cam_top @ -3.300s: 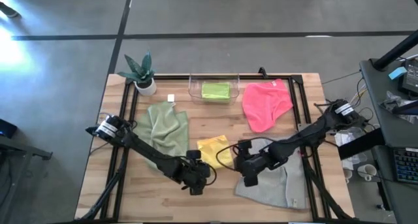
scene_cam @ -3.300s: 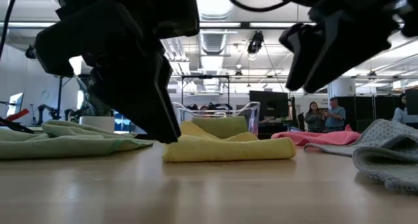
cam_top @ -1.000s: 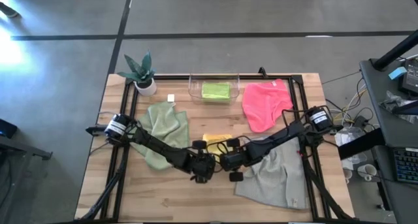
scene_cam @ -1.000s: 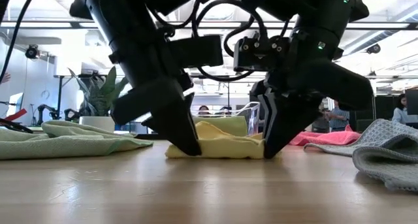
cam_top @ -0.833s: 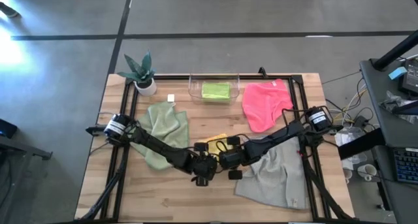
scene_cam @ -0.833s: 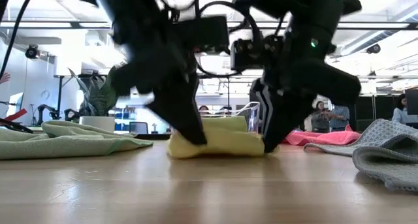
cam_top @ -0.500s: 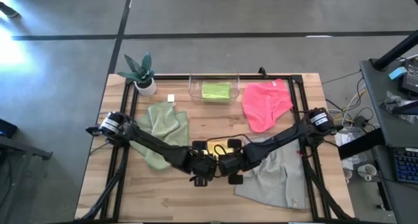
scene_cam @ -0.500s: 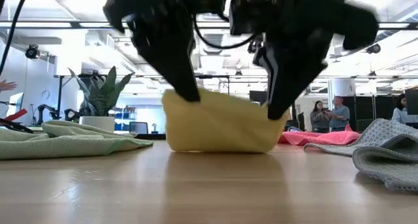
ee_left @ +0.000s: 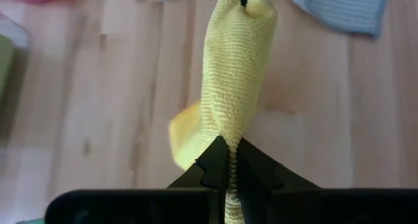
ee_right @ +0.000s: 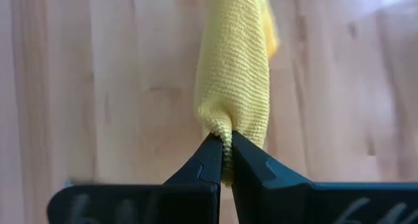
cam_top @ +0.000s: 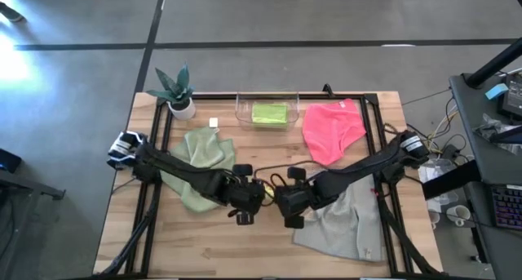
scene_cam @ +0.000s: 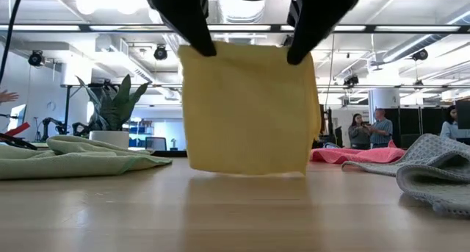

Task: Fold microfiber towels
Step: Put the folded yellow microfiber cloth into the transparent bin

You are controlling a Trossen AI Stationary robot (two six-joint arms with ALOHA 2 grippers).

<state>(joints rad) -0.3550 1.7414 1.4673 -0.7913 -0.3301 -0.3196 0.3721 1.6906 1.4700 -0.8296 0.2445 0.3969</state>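
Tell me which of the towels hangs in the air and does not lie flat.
The yellow towel. The left pincer and right pincer each pinch a top corner; the other towels lie down.

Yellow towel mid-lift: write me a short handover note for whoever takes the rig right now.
Left gripper: shut on one top corner of the yellow towel.
Right gripper: shut on the other top corner.
The yellow towel hangs between them, bottom edge at the table.
Sage green towel lies loose on the left, pink towel crumpled far right, grey towel loose on the right.
Done: lime green towel sits in the clear bin.
Left: lay and fold the yellow one, then the other three.
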